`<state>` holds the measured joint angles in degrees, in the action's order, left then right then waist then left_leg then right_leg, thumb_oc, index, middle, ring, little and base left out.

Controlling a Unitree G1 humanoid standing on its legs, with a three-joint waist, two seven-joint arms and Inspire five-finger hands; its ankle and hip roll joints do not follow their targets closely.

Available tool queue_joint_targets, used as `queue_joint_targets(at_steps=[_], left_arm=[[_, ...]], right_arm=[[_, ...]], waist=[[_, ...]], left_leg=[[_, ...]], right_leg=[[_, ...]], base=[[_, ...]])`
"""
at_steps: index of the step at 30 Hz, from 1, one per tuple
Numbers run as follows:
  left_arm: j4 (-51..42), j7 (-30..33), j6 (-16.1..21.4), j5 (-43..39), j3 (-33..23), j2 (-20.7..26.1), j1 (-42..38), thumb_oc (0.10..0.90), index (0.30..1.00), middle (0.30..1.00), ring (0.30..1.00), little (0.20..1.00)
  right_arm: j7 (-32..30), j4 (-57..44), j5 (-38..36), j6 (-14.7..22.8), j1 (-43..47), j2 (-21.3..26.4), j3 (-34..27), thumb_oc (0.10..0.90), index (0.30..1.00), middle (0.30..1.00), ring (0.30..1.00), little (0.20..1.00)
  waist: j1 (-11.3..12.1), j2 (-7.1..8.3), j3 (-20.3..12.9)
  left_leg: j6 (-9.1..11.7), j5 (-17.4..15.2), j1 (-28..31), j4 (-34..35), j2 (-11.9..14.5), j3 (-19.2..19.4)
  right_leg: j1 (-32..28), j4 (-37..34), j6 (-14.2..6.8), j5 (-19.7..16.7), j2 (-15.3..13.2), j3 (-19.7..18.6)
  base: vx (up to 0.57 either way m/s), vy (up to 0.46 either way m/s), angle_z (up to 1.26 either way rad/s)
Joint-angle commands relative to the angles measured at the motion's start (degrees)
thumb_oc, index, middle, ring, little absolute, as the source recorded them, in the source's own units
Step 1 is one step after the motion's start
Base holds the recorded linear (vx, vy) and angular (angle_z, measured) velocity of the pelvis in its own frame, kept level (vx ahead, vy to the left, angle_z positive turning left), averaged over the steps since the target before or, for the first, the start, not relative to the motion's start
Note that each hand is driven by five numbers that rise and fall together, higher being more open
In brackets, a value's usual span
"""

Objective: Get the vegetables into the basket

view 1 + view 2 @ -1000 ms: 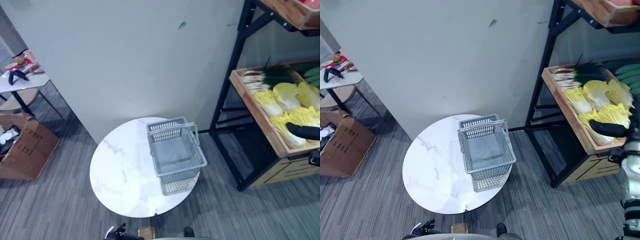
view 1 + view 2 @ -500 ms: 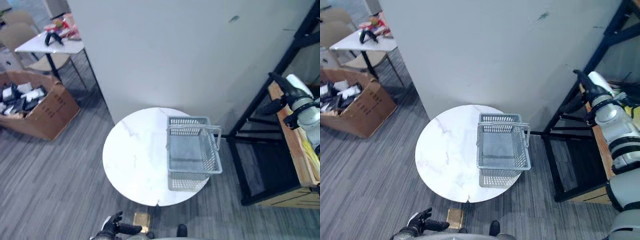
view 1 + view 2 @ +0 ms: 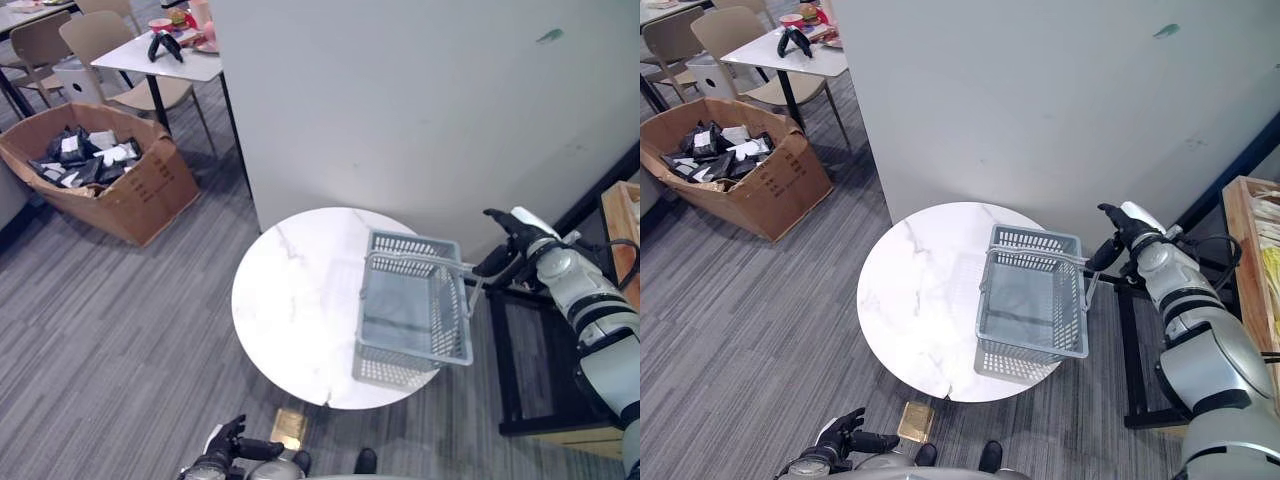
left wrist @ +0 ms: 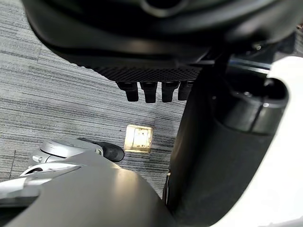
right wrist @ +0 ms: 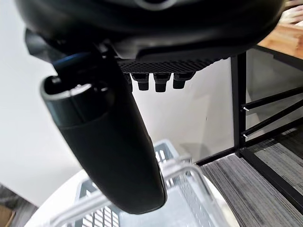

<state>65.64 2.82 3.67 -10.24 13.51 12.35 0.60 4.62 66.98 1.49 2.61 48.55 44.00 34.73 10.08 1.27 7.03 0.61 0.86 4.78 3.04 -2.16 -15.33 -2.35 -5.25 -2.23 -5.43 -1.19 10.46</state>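
At the far left we see a brown cardboard box (image 3: 95, 175) on the grey carpet, packed with dark and white packets. Behind it stands a small white side table (image 3: 160, 58) with a chair tucked under it and a few small items on top, too small for us to identify.

Near the bottom edge, the robot's left hand (image 3: 228, 447) hangs low beside the body, over the floor. Its fingers look loosely spread and hold nothing. In the left wrist view we see a small brass floor plate (image 4: 138, 138) set in the carpet below it.

In the middle stands a round white marble table (image 3: 290, 300). A grey plastic basket (image 3: 415, 310) sits on its right side, overhanging the table's edge, with its wire handle raised. We see nothing inside the basket.

Just right of the basket, the right hand (image 3: 507, 252) reaches toward the handle's right end from beside a black metal shelf frame (image 3: 1130, 350). Its fingers point toward the basket and look extended, curled round nothing; we cannot tell whether they touch the handle.

At the far right edge, a wooden tray (image 3: 1245, 250) on the shelf holds pale yellow vegetables (image 3: 1270, 265), well apart from the basket.
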Motion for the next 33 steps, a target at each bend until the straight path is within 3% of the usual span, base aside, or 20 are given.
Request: queue_joint_targets(at_steps=[1, 14, 22, 24, 33], left_arm=[[5.36, 1.09, -1.62, 0.62, 4.22, 0.25, 4.14, 0.9, 1.0, 1.0, 1.0, 1.0], [6.24, 1.41, -1.76, 0.4, 4.07, 0.66, 3.79, 0.9, 1.0, 1.0, 1.0, 1.0], [6.36, 1.42, -2.0, 1.02, 4.22, 0.47, 3.82, 0.9, 1.0, 1.0, 1.0, 1.0], [5.82, 1.3, -2.1, 1.17, 4.66, 0.18, 3.51, 0.9, 1.0, 1.0, 1.0, 1.0], [6.18, 0.72, -2.43, 2.07, 5.19, -0.53, 3.46, 0.9, 1.0, 1.0, 1.0, 1.0]], right_arm=[[-2.79, -1.7, 1.06, 1.59, 6.27, 3.55, 1.67, 0.9, 1.0, 1.0, 1.0, 1.0], [-4.78, 2.09, 3.36, 1.05, 8.56, 0.86, 2.82, 0.9, 1.0, 1.0, 1.0, 1.0], [-4.81, 4.72, 5.02, -0.06, 6.74, -0.35, 1.77, 0.9, 1.0, 1.0, 1.0, 1.0], [-4.81, 5.01, 5.04, -0.22, 5.69, -0.73, 1.0, 0.4, 0.3, 0.3, 0.3, 0.3], [-4.22, 5.33, 4.63, -0.19, 2.23, -1.65, -1.0, 0.4, 0.3, 0.3, 0.3, 0.3]], waist=[[2.08, 3.49, -1.58], [4.84, 3.91, 0.5], [4.82, 4.02, 0.23], [4.52, 4.05, 0.03], [3.72, 3.9, -0.29]], left_leg=[[3.55, 4.0, -5.04, 1.96, -1.5, 0.47], [3.97, 5.13, -8.63, 1.96, -2.2, -1.89], [3.68, 4.54, -8.17, 1.96, -2.37, -1.97], [3.58, 4.31, -7.92, 1.96, -2.45, -1.99], [3.43, 3.61, -6.55, 1.96, -2.42, -1.46]], right_leg=[[-5.92, 0.74, -3.36, 8.99, 0.33, -0.47], [-3.77, 0.67, -3.3, 9.15, 0.14, 2.59], [-4.49, 0.57, -3.26, 9.68, -0.16, 2.69], [-4.74, 0.56, -3.32, 9.85, -0.36, 2.53], [-5.91, 0.25, -3.49, 10.0, -0.65, 2.07]], base=[[0.01, -0.005, 0.24], [0.0, -0.004, 0.16], [0.04, 0.0, 0.02], [0.05, 0.001, -0.01], [0.0, 0.0, 0.0]])
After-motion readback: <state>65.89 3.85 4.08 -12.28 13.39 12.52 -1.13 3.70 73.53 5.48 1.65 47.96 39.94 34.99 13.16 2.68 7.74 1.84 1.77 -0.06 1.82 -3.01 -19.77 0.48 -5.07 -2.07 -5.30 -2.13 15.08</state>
